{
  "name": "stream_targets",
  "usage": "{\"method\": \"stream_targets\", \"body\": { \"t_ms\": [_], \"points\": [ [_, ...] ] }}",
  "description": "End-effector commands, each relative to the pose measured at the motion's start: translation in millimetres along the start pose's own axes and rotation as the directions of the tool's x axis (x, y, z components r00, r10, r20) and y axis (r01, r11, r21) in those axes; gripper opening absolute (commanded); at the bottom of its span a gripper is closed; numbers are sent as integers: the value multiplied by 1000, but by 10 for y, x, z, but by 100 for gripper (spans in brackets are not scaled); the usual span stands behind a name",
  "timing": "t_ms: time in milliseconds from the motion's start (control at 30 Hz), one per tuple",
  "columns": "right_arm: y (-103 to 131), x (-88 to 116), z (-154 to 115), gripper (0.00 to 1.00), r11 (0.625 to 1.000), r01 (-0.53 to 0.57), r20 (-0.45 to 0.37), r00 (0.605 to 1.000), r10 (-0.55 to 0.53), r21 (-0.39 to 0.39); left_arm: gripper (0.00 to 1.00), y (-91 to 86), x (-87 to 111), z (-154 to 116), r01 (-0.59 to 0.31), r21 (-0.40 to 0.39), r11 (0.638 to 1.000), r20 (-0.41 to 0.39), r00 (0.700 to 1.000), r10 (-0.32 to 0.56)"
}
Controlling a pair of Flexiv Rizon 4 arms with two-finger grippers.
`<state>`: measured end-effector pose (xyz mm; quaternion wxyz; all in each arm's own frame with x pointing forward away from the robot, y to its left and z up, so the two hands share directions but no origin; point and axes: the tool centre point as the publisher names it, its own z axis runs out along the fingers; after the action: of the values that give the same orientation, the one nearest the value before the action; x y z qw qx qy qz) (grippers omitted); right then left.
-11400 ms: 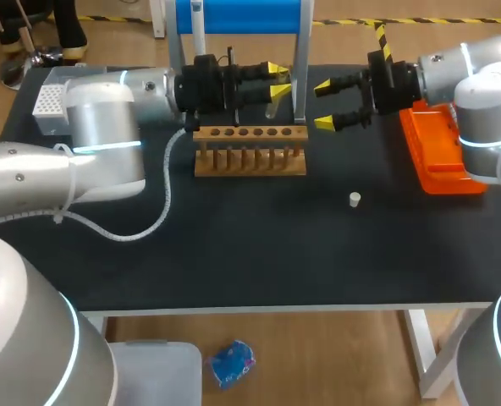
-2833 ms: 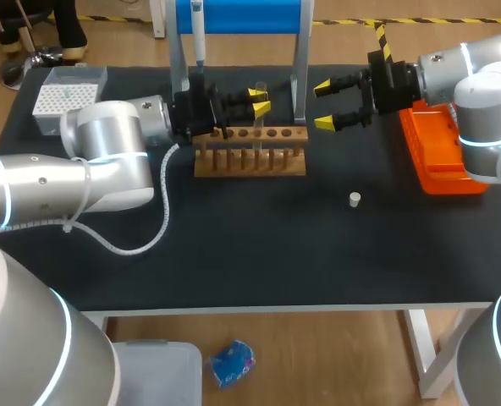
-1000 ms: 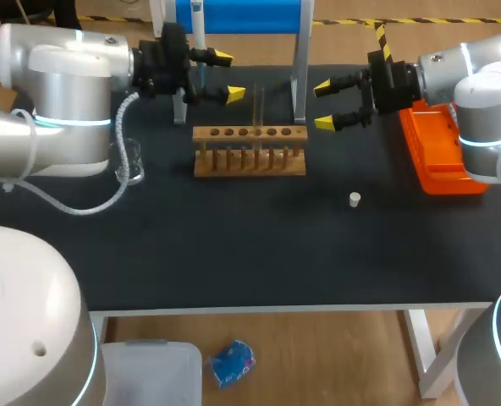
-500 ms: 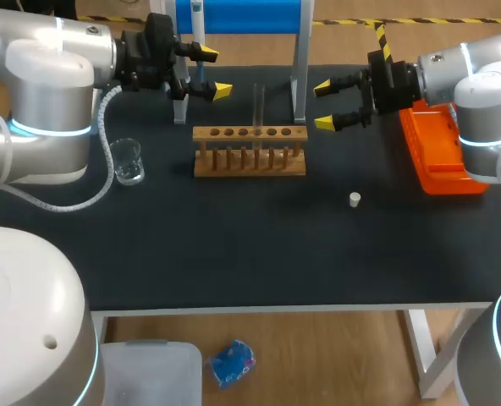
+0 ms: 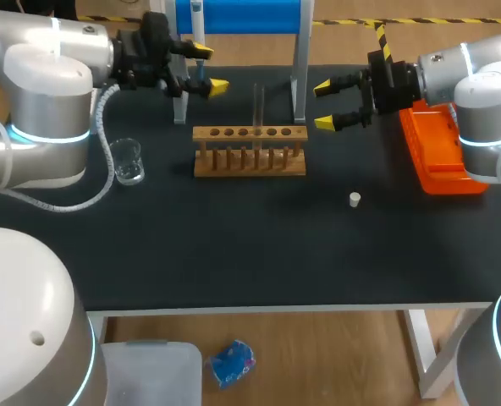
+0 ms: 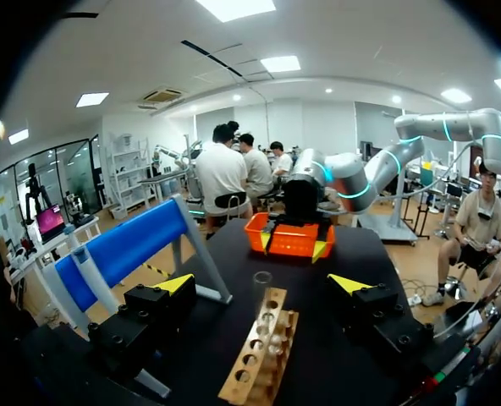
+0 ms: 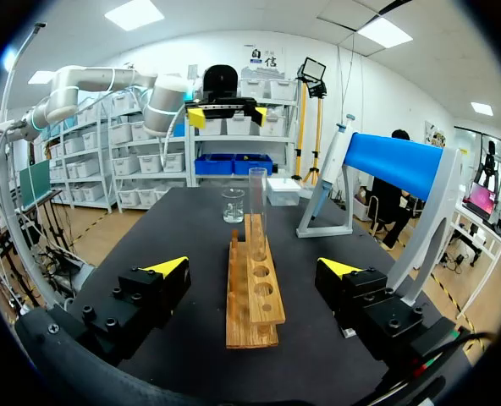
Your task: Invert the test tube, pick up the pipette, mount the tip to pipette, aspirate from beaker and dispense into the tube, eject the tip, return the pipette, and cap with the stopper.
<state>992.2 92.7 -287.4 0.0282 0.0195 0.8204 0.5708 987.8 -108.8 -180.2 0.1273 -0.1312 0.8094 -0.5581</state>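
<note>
Black desk (image 5: 233,254) surface carries a light wooden test-tube rack (image 5: 249,150), and 1 tall clear glass test tube (image 5: 257,106) stands upright in it. Behind the rack is a blue-panelled stand on grey legs (image 5: 238,15). The slim white pipette with a blue top (image 7: 329,169) hangs on that stand, at the end nearest my left arm.

My left hand (image 5: 210,67) is close by that end of the stand, its 2 fingers spread wide and holding nothing. From above I cannot tell whether it touches the pipette. My right hand (image 5: 323,105) hovers past the rack's other end, near the orange plastic tray (image 5: 437,152), just as wide open and empty.

I judge the pipette light and stiff, smooth moulded plastic that could slide in a loose grip. It is long enough to swing if I take it too low. I would close on the thick handle section, well below the plunger and clear of the eject button, never on the thin shaft. It probably needs lifting off its hook before it comes away. The glass tube nearby is fragile, so my elbow room there is tight.
</note>
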Motion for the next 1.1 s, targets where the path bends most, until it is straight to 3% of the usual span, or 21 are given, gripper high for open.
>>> {"method": "stream_targets", "body": {
  "t_ms": [33,267,567,1100],
  "points": [
    [0,7,-2,100,1000,1,1,1000,-1,1,100,130,-138,-390,13,12,1000,80,997,-13],
    [0,7,-2,100,1000,1,1,1000,-1,1,100,429,-543,-936,48,-57,997,204,978,-35],
    [0,7,-2,100,1000,1,1,1000,-1,1,100,844,-923,-1491,138,-63,988,369,923,-105],
    [0,7,-2,100,1000,1,1,1000,-1,1,100,844,-923,-1491,138,-63,988,369,923,-105]
  ]
}}
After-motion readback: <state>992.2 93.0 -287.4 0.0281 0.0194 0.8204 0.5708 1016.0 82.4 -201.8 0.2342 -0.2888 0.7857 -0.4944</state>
